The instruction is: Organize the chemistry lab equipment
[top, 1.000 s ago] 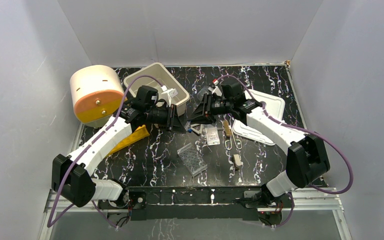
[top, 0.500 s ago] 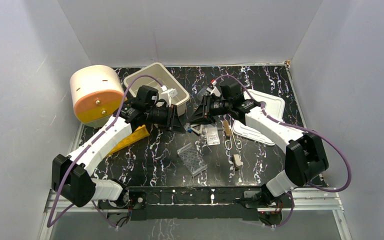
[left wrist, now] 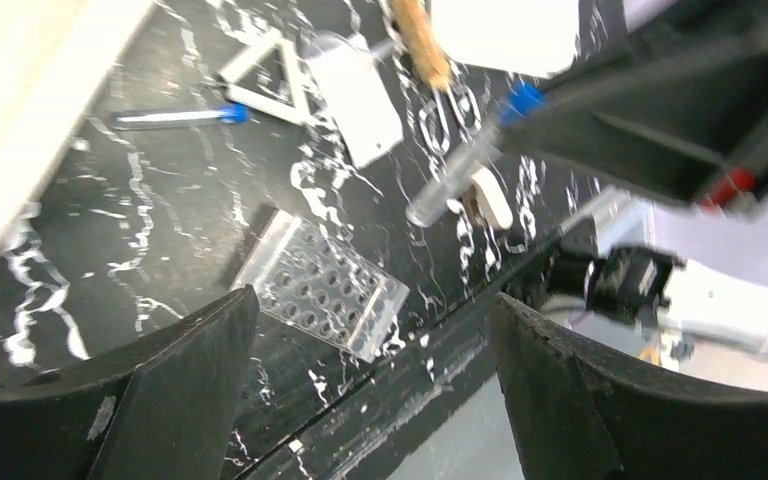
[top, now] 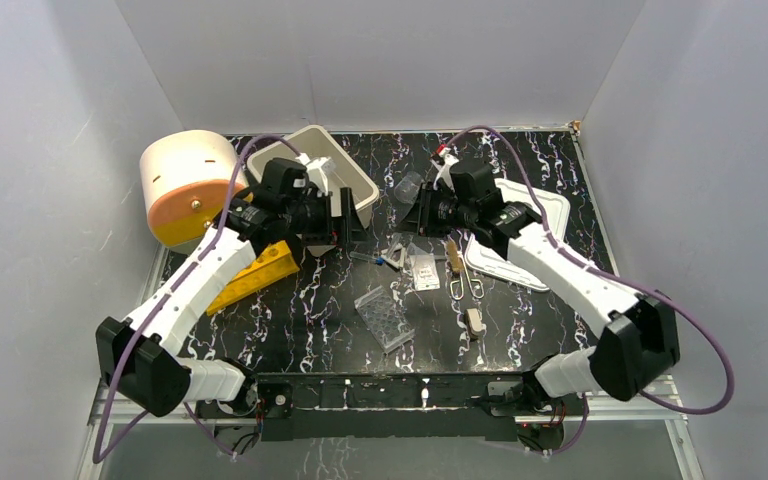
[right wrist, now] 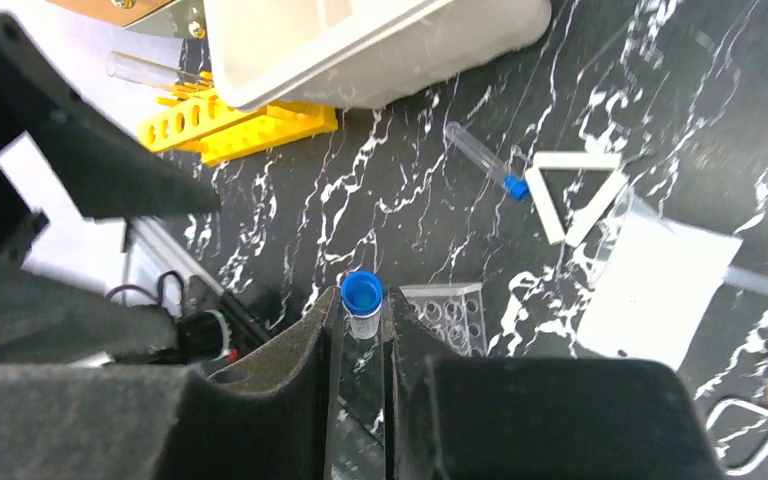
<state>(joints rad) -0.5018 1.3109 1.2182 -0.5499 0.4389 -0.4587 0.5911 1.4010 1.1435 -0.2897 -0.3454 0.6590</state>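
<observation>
a: what is the right gripper (right wrist: 361, 335) doing?
b: its two black fingers are squeezed tight on a blue-cap tube (right wrist: 362, 293). the tube is small and clear. it is up in the air, not on the table (top: 330, 310).
a: and the left gripper (left wrist: 370, 400)?
b: its fingers are spread wide, with nothing between them. it hangs by the near corner of the beige tub (top: 358, 178).
a: where is the yellow rack (top: 260, 272)?
b: on the table, just beside the tub, under the left arm.
a: and the clear well tray (top: 384, 317)?
b: flat on the table, in the middle, closer to the arm bases. nothing touches it.
a: i see a white triangle (right wrist: 575, 190).
b: yes. a second tube (right wrist: 480, 158) lies flat next to it, its blue cap right at one corner. a white card (right wrist: 660, 290) lies on the other side of the triangle.
a: anything else?
b: a brown brush (top: 454, 258) lies near the white lid (top: 535, 215). the small beaker (top: 407, 186) sits between the tub and the right arm. i cannot tell if it stands straight.
</observation>
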